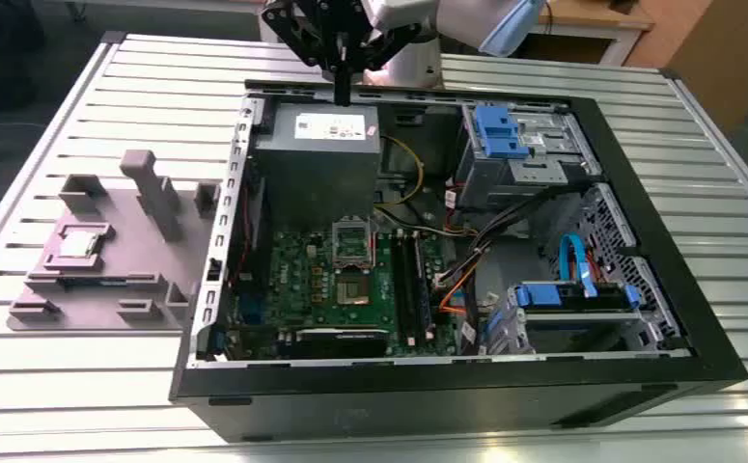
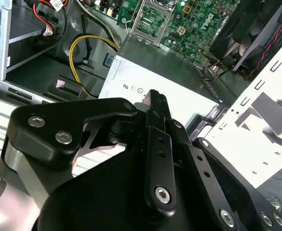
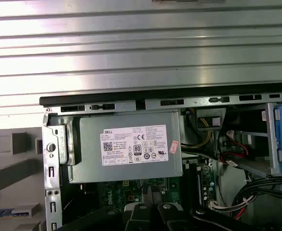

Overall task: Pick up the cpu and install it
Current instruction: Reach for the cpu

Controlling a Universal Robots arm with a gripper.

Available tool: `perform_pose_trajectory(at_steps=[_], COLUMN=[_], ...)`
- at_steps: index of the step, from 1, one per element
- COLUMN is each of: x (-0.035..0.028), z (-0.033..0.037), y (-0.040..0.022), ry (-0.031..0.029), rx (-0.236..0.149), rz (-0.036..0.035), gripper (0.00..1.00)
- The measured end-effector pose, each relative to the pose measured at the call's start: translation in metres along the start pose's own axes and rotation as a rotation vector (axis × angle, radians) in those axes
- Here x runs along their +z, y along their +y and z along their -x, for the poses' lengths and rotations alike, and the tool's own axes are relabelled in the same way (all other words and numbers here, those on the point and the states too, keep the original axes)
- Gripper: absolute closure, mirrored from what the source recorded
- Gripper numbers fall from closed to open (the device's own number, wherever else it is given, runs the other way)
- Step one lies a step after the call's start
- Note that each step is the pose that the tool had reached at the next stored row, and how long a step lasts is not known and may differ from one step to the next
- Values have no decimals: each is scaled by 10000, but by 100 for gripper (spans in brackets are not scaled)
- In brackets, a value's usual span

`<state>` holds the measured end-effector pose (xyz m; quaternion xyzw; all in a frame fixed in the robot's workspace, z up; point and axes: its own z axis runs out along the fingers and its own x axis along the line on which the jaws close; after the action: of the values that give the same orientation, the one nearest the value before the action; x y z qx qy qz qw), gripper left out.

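Pincer (image 1: 344,95) hangs pinched narrow and empty above the grey power box (image 1: 316,145), at twelve o'clock of the open computer case (image 1: 451,400). Cpu (image 1: 80,241) lies on the tray (image 1: 65,268) at nine o'clock, well apart.

Arm (image 1: 412,29) past the exterior view's top edge; surface detail of the cpu (image 1: 80,242) too small.

Robotics lab: opened computer case (image 1: 451,397) on slatted aluminium table (image 1: 154,87), robot arm (image 1: 410,53) at twelve o'clock, fixture (image 1: 149,262) at nine.
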<state>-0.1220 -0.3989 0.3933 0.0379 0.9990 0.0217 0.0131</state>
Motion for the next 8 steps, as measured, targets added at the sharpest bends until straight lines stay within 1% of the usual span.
perform_pose_trajectory(at_steps=[8], x=[0], z=[0], y=[0], ry=[0], rx=[0], rz=[0], gripper=[89])
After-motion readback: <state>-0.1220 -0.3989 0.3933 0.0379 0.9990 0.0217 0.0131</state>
